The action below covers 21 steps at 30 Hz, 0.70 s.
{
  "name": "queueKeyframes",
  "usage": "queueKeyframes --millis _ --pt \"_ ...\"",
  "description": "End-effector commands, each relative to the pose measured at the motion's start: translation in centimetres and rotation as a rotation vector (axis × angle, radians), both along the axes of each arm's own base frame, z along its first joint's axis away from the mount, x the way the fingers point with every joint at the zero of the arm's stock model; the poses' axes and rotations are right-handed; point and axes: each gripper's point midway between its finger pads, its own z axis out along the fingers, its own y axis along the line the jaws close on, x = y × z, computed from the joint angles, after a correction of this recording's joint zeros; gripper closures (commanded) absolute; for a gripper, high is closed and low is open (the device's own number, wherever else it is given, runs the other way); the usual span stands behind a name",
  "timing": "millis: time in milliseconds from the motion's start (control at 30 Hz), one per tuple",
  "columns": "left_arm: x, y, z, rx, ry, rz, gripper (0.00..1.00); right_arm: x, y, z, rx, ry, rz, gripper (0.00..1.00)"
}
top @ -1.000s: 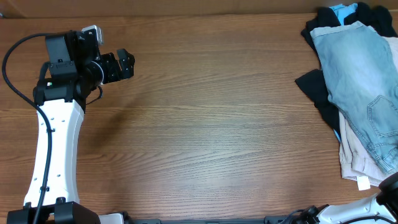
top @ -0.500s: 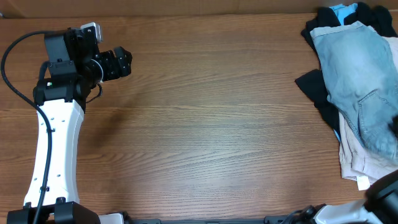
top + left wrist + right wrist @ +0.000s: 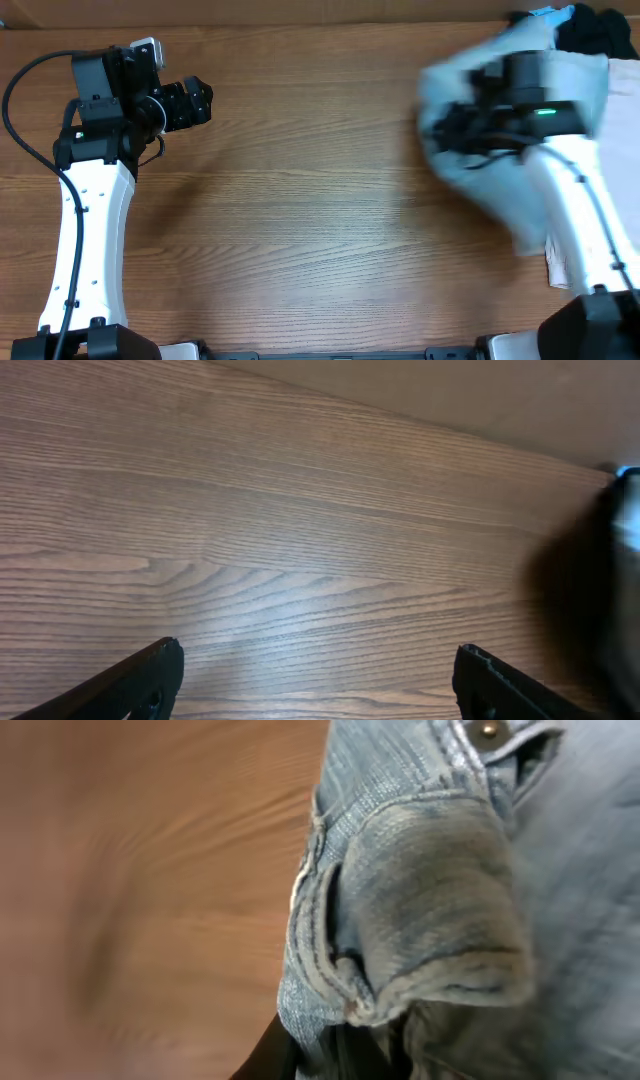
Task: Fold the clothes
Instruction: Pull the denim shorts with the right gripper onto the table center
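Note:
The light-blue denim shorts (image 3: 455,75) are a blurred mass in the overhead view, lifted off the pile and dragged leftwards over the table. My right gripper (image 3: 462,125) is shut on them. In the right wrist view the shorts' waistband and a metal button (image 3: 430,890) fill the right half of the frame, pinched between the dark fingers (image 3: 335,1055) at the bottom. My left gripper (image 3: 200,100) is open and empty at the far left, above bare wood. Its two fingertips (image 3: 310,675) stand wide apart.
A beige garment (image 3: 560,265) and a black garment (image 3: 600,25) remain at the right edge of the table (image 3: 300,200). The left arm's white body (image 3: 85,230) stands along the left side.
The right arm has swung in from the lower right, taken hold of the denim shorts and pulled them left off the pile. The left arm has barely moved.

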Motion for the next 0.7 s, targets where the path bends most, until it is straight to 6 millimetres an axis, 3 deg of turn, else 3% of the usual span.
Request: queueKeyframes --millis 0,100,167,233,333,400,500,667 --pt "0.4 1.0 1.3 0.033 -0.031 0.036 0.12 -2.3 7.6 1.6 0.029 -0.039 0.123 0.82" --pt "0.4 1.4 1.3 0.046 -0.030 0.050 0.10 -4.7 12.7 1.6 0.006 -0.071 0.240 0.73" --pt "0.4 1.6 1.2 0.056 -0.028 0.060 0.09 -6.2 14.8 1.4 -0.016 -0.086 0.298 0.62" --pt "0.4 1.6 1.2 0.057 -0.028 0.061 0.09 -7.4 16.3 1.4 -0.016 -0.091 0.346 0.58" --pt "0.4 1.7 1.2 0.057 -0.029 0.063 0.08 -8.3 16.9 1.3 -0.017 -0.084 0.372 0.55" --pt "0.4 1.7 1.2 0.057 -0.029 0.063 0.07 -8.2 16.3 1.0 -0.028 -0.065 0.348 0.53" --pt "0.4 1.7 1.2 0.057 -0.028 0.063 0.07 -6.5 13.5 0.4 -0.073 -0.034 0.228 0.42" --pt "0.1 0.7 0.4 0.054 -0.003 0.035 0.07 -3.2 6.5 -0.4 -0.154 0.001 0.030 0.36"
